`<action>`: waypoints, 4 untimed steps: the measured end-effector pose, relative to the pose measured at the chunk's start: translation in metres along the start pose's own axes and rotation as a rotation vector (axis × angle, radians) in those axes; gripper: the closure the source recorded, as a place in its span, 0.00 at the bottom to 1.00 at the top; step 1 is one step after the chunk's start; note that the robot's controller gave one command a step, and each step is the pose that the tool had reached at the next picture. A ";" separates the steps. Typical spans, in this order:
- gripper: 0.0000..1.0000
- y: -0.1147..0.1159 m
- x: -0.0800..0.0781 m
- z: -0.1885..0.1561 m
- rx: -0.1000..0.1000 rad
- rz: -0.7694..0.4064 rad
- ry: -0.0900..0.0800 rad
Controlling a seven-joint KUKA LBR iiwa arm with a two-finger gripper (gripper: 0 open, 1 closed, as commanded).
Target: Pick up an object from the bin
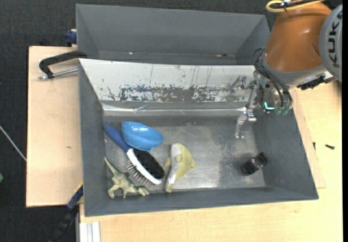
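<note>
Gripper (243, 124) hangs in the right part of the frame, low over the far right of the bin (283, 148) and close to its back wall. Whether it is spread or clenched cannot be told. The arm (331, 34) comes in from the upper right with one orange cover (293, 34) round its wrist.

Five loose things lie on the bin floor: four bunched at the lower left and one alone at the lower right.

The lone one is a small black piece (253, 163), blocky and tilted. It sits near the foot of the right wall, below the gripper in the frame and apart from it, with bare floor all round. It is the nearest thing to the gripper.

The bunch at the lower left holds:
- one blue oval bowl, toward the centre
- one brush (145, 166) with black bristles on a white back, just below the bowl and lying aslant
- one yellow thing (179, 163), soft-looking with a white edge, just right of the brush
- one olive toy figure (122, 184), against the front wall and partly under the brush
</note>
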State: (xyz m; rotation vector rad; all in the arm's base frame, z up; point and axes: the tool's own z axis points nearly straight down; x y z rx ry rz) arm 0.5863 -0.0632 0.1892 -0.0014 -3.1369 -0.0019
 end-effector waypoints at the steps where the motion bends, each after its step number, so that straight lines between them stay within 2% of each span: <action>1: 0.00 -0.047 0.074 0.115 0.000 0.156 0.004; 2: 0.00 -0.090 0.094 0.118 0.000 0.162 -0.006; 3: 1.00 -0.088 0.091 0.117 0.001 0.157 -0.015; 4: 1.00 -0.079 0.091 -0.017 0.004 0.068 -0.019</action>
